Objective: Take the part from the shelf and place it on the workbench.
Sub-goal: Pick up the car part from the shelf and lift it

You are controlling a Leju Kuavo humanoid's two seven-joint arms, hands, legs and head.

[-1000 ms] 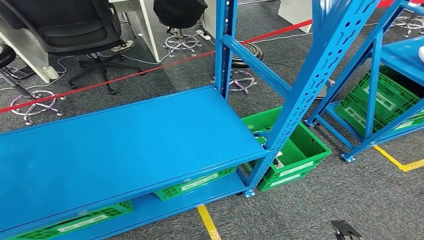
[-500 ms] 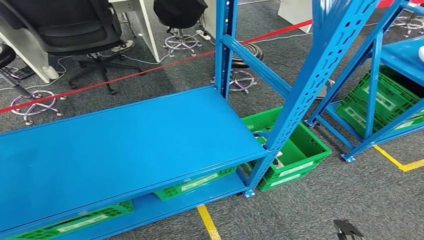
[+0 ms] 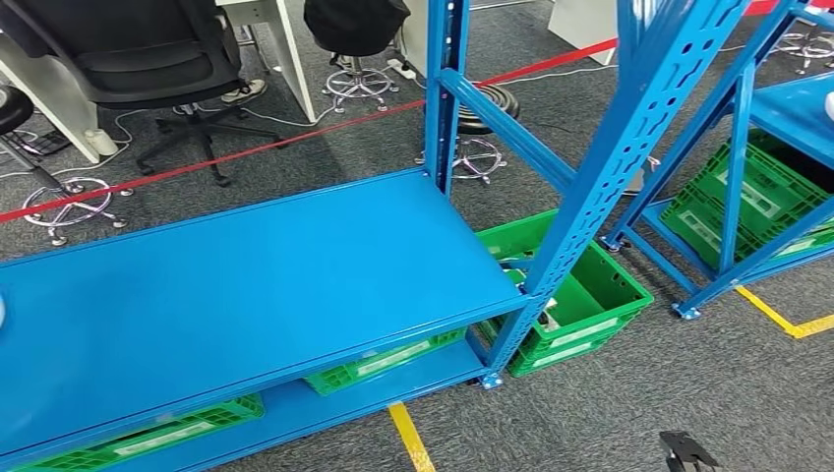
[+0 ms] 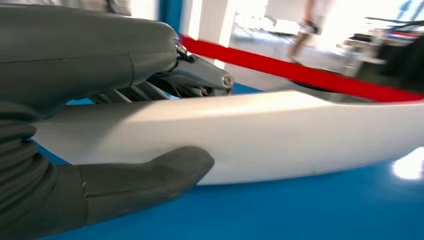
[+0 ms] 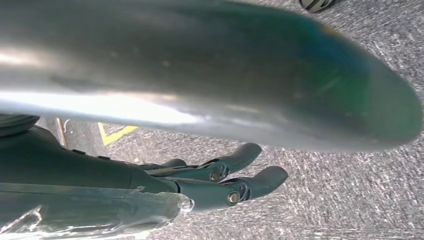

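The left hand (image 4: pixel 95 140) holds a long, smooth white curved part (image 4: pixel 280 135), thick grey thumb along its lower edge and darker fingers (image 4: pixel 200 80) over its upper edge, just above the broad blue metal shelf board (image 3: pixel 256 285). In the head view a sliver of that white part (image 3: pixel 2 311) shows at the board's far-left edge.

The right hand (image 5: pixel 220 180) hangs over grey carpet (image 5: pixel 350 190), its dark fingers lightly curled and apart, with nothing in them (a large blurred silver shape crosses that wrist view). In the head view its dark fingertips (image 3: pixel 685 452) show low, right of the board.

Under the board sit flat green plastic crates (image 3: pixel 384 362), with a yellow floor line (image 3: pixel 411 438) in front of them. Right of the board's corner, a blue perforated upright (image 3: pixel 629 147) rises past an open green crate (image 3: pixel 580 295). Farther right stands a second blue rack (image 3: pixel 767 128) with more green crates. Beyond the board, a red tape line (image 3: pixel 246 152) crosses the carpet before a black office chair (image 3: pixel 148 59) and chrome stool bases (image 3: pixel 74 208).
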